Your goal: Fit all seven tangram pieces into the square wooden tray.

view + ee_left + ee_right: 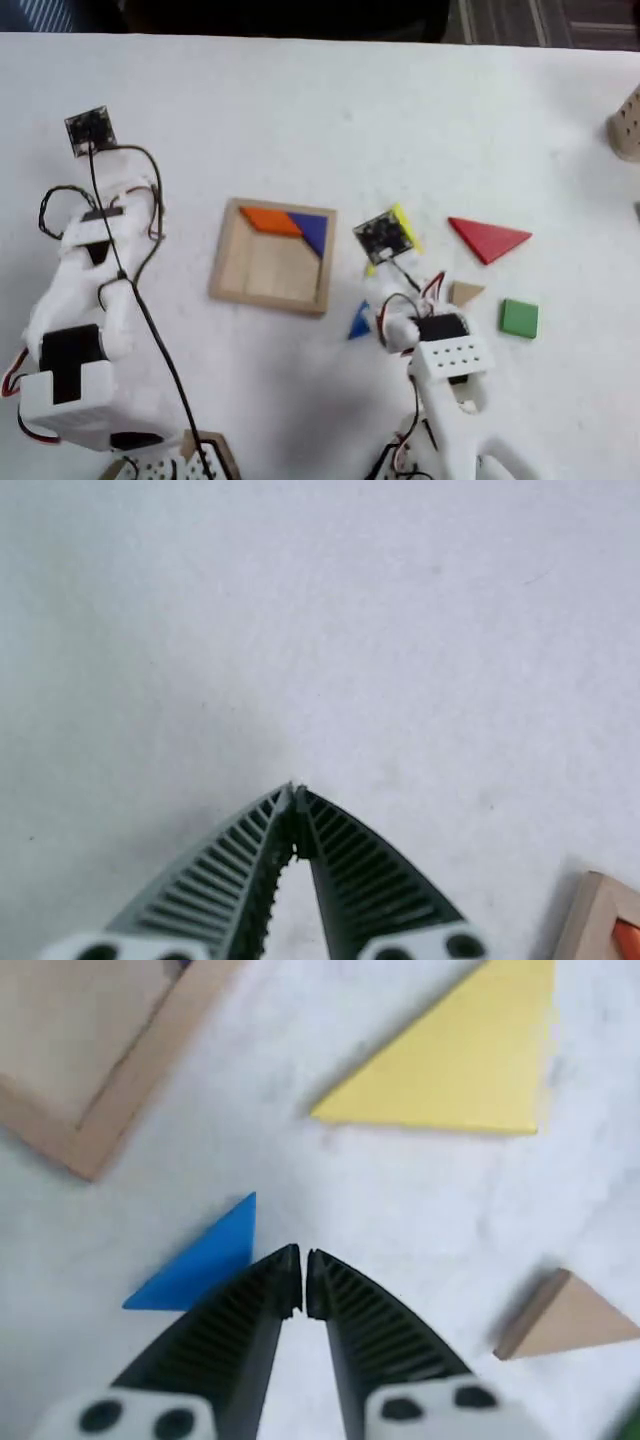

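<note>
Closest in the high view are the two white arms at the near edge of the table (pixel 300 120): the left arm (pixel 75 330) beside the tray (pixel 268 300), the right arm (pixel 447 365) among the loose pieces. The square wooden tray lies between the arms and holds an orange piece (pixel 270 220) and a dark blue piece (pixel 313 232), which touch each other along its far side; the remainder of its floor is bare wood. A blue triangle (pixel 359 322) lies just beside the tray's near right corner, close to the right arm. A yellow triangle (pixel 403 222) peeks out from under that arm's camera board (pixel 383 236). A tan triangle (pixel 466 292), a green square (pixel 519 318) and a red triangle (pixel 489 240) lie further right, apart from one another.

From the left wrist, the left gripper (pixel 296 792) is clenched, tips meeting, with nothing between them, over bare table. A corner of the tray (pixel 592 915) shows off to one side, well apart from the tips, with a sliver of the orange piece (pixel 628 938) inside.

From the right wrist, the right gripper (pixel 302 1260) is pinched together on nothing, with only a hairline gap at the tips. The blue triangle (pixel 200 1260) lies just beside one finger, its edge hidden behind that finger. The yellow triangle (pixel 470 1060) lies ahead of the tips, apart from them. The tan triangle (pixel 575 1320) is off to the other side, and a corner of the tray (pixel 115 1100) lies beyond the blue triangle.
</note>
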Controlling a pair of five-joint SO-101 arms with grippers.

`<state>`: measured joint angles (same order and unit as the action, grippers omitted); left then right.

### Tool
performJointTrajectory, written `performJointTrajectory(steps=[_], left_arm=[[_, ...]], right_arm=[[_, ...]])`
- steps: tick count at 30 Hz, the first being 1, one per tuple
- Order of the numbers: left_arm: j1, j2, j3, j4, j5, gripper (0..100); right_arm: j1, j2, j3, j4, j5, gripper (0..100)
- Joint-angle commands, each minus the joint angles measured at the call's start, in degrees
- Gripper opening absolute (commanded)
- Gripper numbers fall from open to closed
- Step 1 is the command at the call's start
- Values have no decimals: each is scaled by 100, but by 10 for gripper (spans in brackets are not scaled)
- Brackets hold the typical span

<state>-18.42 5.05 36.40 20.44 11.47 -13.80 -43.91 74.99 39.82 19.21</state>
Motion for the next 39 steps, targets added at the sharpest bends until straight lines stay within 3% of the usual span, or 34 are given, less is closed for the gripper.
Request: performJointTrajectory(steps=[1, 18, 27, 39], left_arm=[[-22, -22, -299, 18, 26, 22], [-22, -22, -299, 18, 26, 22], [-22, -22, -299, 18, 26, 22], [-22, -22, -299, 18, 26, 22]], right_arm=[[189, -22, -378, 145, -202, 18], [57, -4, -396, 330, -387, 18], [963, -4, -659, 330, -782, 29], [1051, 13, -659, 338, -835, 55]])
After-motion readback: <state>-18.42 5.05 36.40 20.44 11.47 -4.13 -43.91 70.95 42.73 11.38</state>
